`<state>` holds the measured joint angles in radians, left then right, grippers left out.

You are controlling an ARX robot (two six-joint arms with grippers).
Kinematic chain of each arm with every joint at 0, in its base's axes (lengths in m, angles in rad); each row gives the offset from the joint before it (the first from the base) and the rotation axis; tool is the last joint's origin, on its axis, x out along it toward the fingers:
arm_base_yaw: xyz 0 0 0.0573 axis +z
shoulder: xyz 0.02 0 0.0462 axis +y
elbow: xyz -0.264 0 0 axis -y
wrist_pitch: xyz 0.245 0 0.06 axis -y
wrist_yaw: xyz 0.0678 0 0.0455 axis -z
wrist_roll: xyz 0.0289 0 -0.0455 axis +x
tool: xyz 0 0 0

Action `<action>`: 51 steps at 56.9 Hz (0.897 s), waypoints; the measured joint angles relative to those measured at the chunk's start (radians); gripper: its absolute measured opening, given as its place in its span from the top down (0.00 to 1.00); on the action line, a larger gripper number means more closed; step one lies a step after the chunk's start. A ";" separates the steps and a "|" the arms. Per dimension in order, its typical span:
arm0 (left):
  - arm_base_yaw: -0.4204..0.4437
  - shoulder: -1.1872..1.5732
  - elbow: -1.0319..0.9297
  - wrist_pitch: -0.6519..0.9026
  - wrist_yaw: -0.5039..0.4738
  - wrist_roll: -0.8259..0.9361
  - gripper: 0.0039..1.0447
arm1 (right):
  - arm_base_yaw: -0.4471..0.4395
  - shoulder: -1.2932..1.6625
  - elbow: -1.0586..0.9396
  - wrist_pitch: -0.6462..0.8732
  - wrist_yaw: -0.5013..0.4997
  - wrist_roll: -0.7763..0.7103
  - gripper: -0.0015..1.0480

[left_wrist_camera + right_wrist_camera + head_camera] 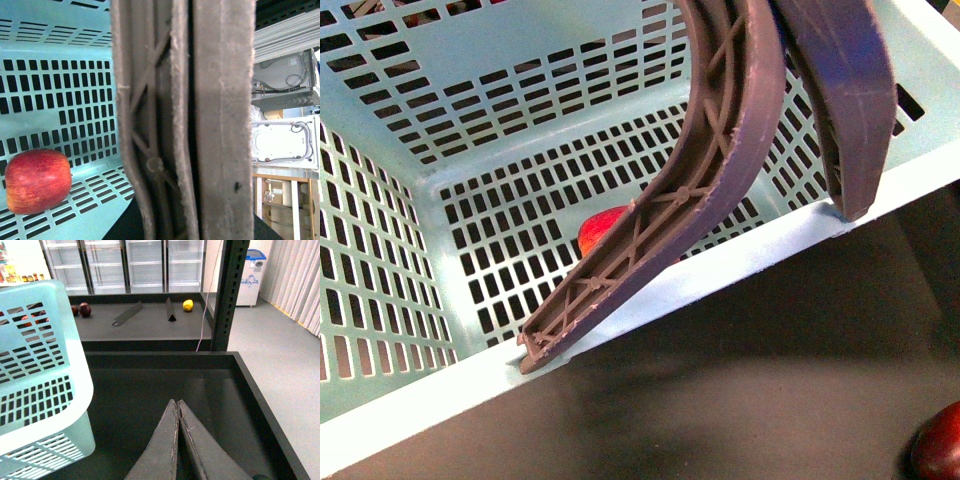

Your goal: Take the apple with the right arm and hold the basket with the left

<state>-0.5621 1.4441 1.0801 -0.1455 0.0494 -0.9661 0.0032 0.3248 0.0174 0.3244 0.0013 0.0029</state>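
Within the basket (720,290), only left wrist view shows apple (37,181) whole.

Two long, curved brown-purple plastic fingers (735,130), lattice-ribbed, fill the front view's upper right; grey-brown tapered plastic fingers (157,450) the right wrist view's bottom centre.

We see a pale mint-green basket (740,270) slotted in rows, a red apple (37,180) streaked yellow-orange, the brown-purple left claw (692,283) with lattice ribbing — and a deep-red apple (940,445) on the black desk (720,400).
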 joint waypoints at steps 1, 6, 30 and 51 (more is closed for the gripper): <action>0.000 0.000 0.000 0.000 0.001 0.000 0.86 | 0.000 -0.008 0.000 -0.008 0.000 0.000 0.98; 0.000 0.000 0.000 0.000 0.000 0.000 0.86 | 0.000 -0.051 0.000 -0.050 0.000 0.000 0.98; 0.000 0.000 0.000 0.000 0.001 0.000 0.86 | 0.000 -0.259 0.000 -0.293 0.000 0.000 0.98; 0.000 0.000 0.000 0.000 0.000 -0.002 0.86 | 0.000 -0.319 0.000 -0.323 0.001 0.000 0.72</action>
<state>-0.5625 1.4441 1.0801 -0.1455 0.0494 -0.9680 0.0032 0.0063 0.0174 0.0017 0.0021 0.0025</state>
